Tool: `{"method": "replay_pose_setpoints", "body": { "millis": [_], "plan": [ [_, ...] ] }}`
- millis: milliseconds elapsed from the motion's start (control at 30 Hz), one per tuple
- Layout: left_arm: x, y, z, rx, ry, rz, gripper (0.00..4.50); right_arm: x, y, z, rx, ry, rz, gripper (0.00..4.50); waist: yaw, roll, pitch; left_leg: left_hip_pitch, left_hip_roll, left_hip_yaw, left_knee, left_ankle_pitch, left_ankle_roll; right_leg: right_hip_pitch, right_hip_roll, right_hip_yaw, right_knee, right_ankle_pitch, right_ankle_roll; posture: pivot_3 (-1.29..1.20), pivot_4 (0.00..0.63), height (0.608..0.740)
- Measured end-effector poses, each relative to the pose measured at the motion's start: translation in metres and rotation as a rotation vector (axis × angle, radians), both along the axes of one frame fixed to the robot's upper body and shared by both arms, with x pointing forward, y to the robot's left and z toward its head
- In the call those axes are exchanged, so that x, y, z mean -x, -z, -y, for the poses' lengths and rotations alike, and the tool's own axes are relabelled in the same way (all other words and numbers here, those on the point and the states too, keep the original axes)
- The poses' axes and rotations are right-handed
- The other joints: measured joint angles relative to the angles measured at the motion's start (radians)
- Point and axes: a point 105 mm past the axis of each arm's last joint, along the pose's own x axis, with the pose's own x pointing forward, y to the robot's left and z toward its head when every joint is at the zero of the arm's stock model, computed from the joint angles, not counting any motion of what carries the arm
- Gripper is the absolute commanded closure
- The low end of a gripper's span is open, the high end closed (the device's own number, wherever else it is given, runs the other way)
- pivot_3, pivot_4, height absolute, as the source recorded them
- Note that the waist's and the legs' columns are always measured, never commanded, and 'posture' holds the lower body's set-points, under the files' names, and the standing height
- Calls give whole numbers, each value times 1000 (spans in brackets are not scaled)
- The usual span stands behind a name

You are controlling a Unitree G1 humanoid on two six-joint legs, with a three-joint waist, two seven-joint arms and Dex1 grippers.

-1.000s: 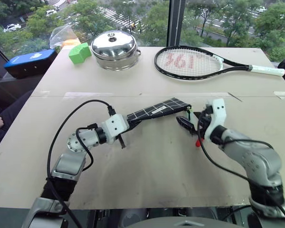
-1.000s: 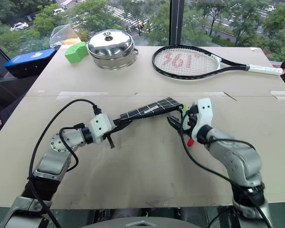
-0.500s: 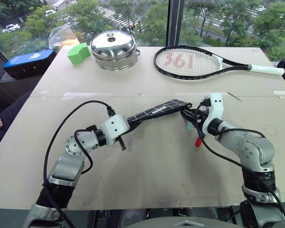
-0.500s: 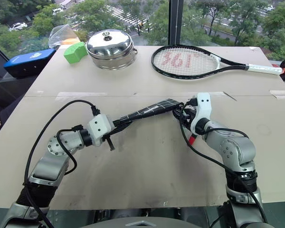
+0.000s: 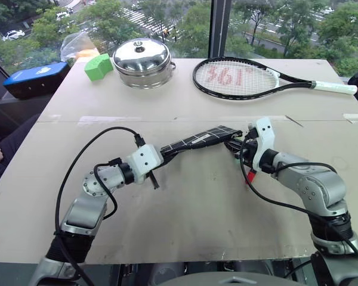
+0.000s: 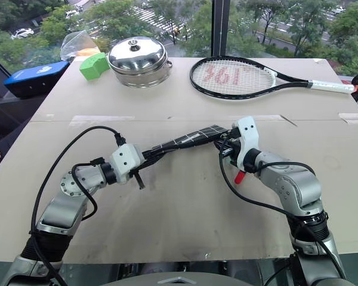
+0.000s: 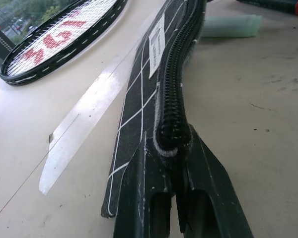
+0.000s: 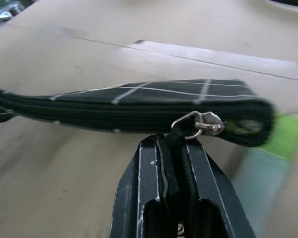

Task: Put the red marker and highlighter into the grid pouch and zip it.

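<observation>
Window behind the bench [image 5: 185, 208] looks down on trees and a street; bench top is plain tan board, taped seam across the middle.

Largest first, far side: I see a tennis racket [image 5: 241, 75] flat on the bench, red lettering on the strings, white grip toward my right. Beside it to the left, a lidded steel pot [image 5: 144, 62]. Left of that, a green block [image 5: 99, 65] with a clear plastic bag [image 5: 79, 44] behind it. Blue flat case [image 5: 36, 78] sits off the bench's left edge.

Mid bench: the grid pouch [image 5: 200, 139] is held up off the surface between both arms, edge-on, zipper side up. Left gripper [image 7: 175, 148] is clamped on the pouch's near end, fingers tight on the zipper seam. Right gripper [image 8: 176, 148] is closed narrow on the black pull cord [image 8: 173, 144] right below the metal zipper slider [image 8: 198, 124], at the pouch's right end.

The highlighter [image 7: 231, 26] lies on the bench just beside the pouch's far end, pale body, green cap; in the right wrist view it sits under the pouch corner. The red marker [image 6: 238, 177] is on the bench just below the right wrist, red cap showing, barrel mostly hidden by the arm. Both pens are outside the pouch.
</observation>
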Motion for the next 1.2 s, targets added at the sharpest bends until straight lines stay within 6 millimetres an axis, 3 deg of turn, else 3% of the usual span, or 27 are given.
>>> {"method": "replay_pose_setpoints", "body": {
  "millis": [300, 867, 1200],
  "plan": [
    [-5, -6, 6, 26, -15, 0, 4500, 5, 1, -16, -2, -69, -18, 4427, 0, 0, 0, 0, 0, 0, 0, 0, 0, 0, 0, 0, 0, 0, 0, 0, 150, 740],
    [-3, -11, 18, 30, 9, 7, 4500, 15, -16, -57, -46, -289, -24, 4427, -1, 0, 0, 0, 0, -1, 0, 0, 0, 0, 0, 0, 0, 0, 0, 0, 150, 740],
    [-5, -9, 25, 12, 6, 14, 4500, 15, -15, -85, 67, -461, 14, 4427, -1, 0, 0, 0, 0, -1, 0, 0, 0, 0, 0, -1, 0, 0, 0, 0, 150, 740]
  ]
}}
